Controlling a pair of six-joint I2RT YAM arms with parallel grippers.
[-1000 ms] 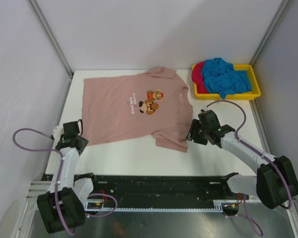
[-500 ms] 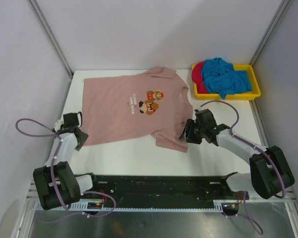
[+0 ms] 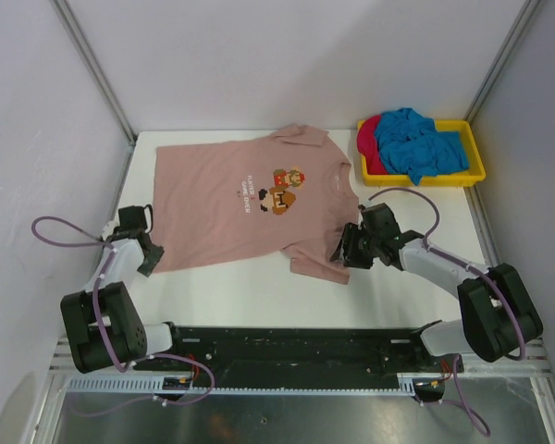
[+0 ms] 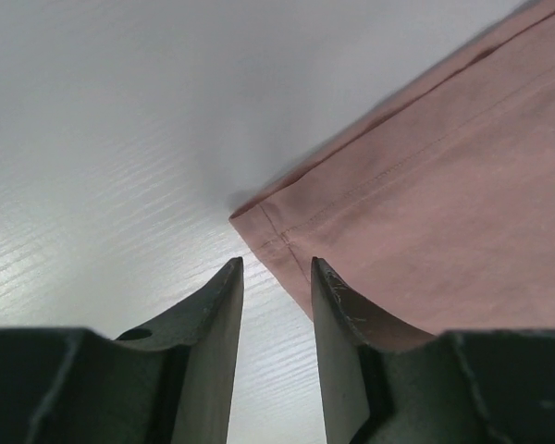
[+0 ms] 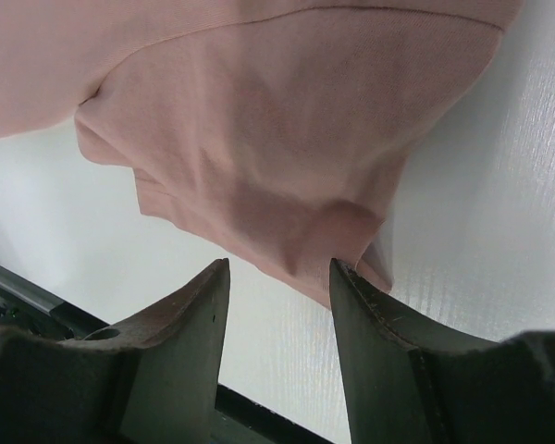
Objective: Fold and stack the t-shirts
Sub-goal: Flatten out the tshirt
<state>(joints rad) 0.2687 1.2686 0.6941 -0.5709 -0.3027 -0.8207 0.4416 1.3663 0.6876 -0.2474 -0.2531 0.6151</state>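
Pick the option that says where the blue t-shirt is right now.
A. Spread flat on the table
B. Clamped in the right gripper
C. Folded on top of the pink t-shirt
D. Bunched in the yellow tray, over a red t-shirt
D: in the top view the blue t-shirt lies crumpled inside the yellow tray at the far right corner, partly covering the red t-shirt.

A robot lab test cell. Plain white walls (image 3: pixel 287 55) on metal posts (image 3: pixel 94 69) box in a white bench (image 3: pixel 250 291)
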